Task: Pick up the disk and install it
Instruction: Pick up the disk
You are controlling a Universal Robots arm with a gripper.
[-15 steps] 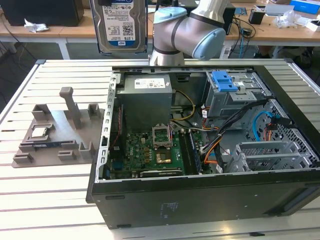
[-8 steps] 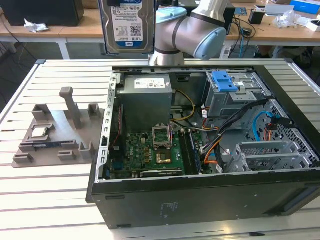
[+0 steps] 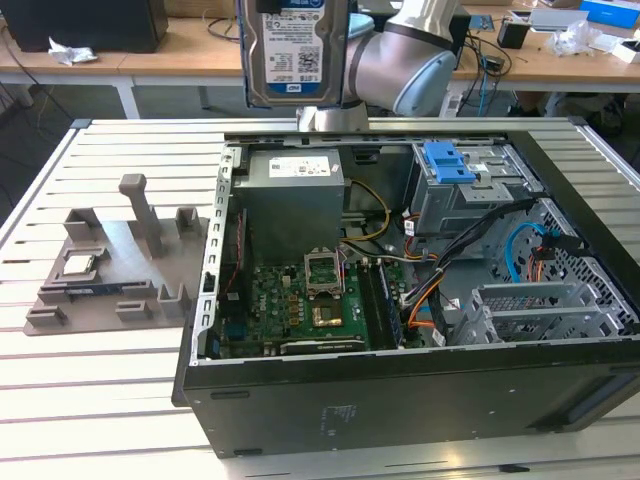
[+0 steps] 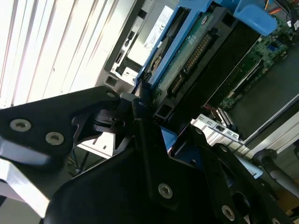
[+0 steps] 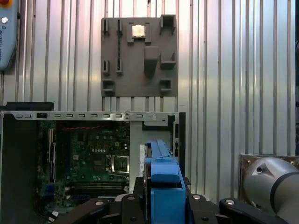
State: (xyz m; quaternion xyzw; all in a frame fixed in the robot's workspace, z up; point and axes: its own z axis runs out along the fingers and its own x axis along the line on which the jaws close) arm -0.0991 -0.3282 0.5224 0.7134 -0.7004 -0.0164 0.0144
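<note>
Slatted metal table (image 3: 100, 400), open computer case (image 3: 400, 410) sitting on it | gripper (image 5: 163, 205) clamped tight on the disk (image 3: 295, 50) | disk upright, up high over the case's grey power supply (image 3: 290, 190) | grey fixture plate (image 3: 110, 270) beside the case.

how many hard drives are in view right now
1: the disk, clamped in the gripper and held up over the open computer case. More could be hidden inside the grey drive cages.
</note>
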